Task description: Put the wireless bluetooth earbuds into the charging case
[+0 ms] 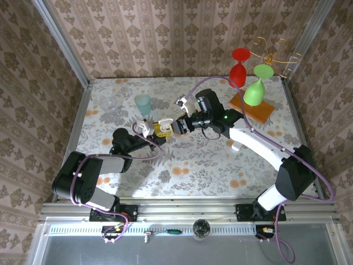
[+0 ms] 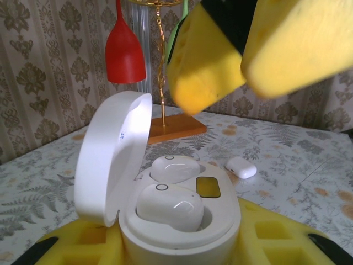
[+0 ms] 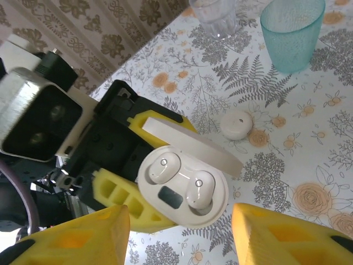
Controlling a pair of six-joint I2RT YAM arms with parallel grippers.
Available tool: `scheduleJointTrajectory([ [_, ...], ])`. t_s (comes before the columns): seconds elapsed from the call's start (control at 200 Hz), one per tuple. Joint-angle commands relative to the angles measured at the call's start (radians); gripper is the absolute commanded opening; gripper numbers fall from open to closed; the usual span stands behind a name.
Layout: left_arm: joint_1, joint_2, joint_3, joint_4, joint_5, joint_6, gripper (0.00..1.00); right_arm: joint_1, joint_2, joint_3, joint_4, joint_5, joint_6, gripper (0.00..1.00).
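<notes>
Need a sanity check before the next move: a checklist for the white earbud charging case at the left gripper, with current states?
1. Both white plastic earbuds in the white pebble-shaped charging case: ok, one sits in each well.
2. Hold of the left gripper on the case: ok, its yellow foam pads clamp both sides.
3. Release by the right gripper: ok, jaws open with nothing between them.
4. Closure of the hinged white lid: not ok, it stands open.
5. Earbuds pressed fully down onto their contacts: cannot tell.
</notes>
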Motion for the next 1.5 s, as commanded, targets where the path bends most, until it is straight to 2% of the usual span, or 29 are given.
scheduleJointTrajectory([
  [0.0, -0.007, -0.019, -0.015, 0.038, -0.001, 0.106, 0.18, -0.001, 0.007, 0.081, -0.06, 0.028, -0.002, 0.54],
  [0.14, -0.019, -0.018, -0.021, 0.037, 0.005, 0.148, 0.18, -0.001, 0.107, 0.218, -0.149, 0.083, 0.034, 0.55],
  [0.275, -0.029, -0.029, -0.021, 0.037, -0.001, 0.154, 0.18, -0.001, 0.223, 0.352, -0.294, 0.158, 0.013, 0.6],
  [0.35, -0.029, -0.035, -0.021, 0.037, -0.025, 0.133, 0.18, -0.001, 0.259, 0.392, -0.335, 0.16, -0.003, 0.63],
  [0.56, -0.023, -0.06, -0.022, 0.037, -0.112, 0.035, 0.16, -0.002, 0.208, 0.339, -0.345, 0.127, -0.024, 0.68],
  [0.67, -0.023, -0.063, -0.015, 0.037, -0.106, 0.006, 0.16, -0.019, 0.155, 0.285, -0.318, 0.126, 0.056, 0.7],
  [0.78, -0.032, -0.063, -0.001, 0.038, -0.099, -0.008, 0.16, -0.057, 0.093, 0.2, -0.246, 0.016, 0.204, 0.75],
  [0.99, -0.058, -0.071, 0.024, 0.039, -0.122, 0.01, 0.16, -0.102, 0.026, -0.007, 0.078, -0.299, 0.476, 0.76],
  [1.01, -0.088, -0.069, 0.026, 0.039, -0.122, 0.013, 0.16, -0.103, 0.023, -0.027, 0.123, -0.328, 0.511, 0.76],
  [1.13, -0.107, -0.064, 0.04, 0.039, -0.13, 0.022, 0.16, -0.105, 0.024, -0.091, 0.255, -0.391, 0.614, 0.76],
  [1.325, -0.122, -0.042, 0.068, 0.039, -0.135, 0.026, 0.16, -0.107, 0.044, -0.157, 0.412, -0.454, 0.747, 0.64],
  [1.495, -0.122, -0.023, 0.071, 0.041, -0.142, 0.033, 0.17, -0.118, 0.032, -0.187, 0.458, -0.458, 0.788, 0.41],
])
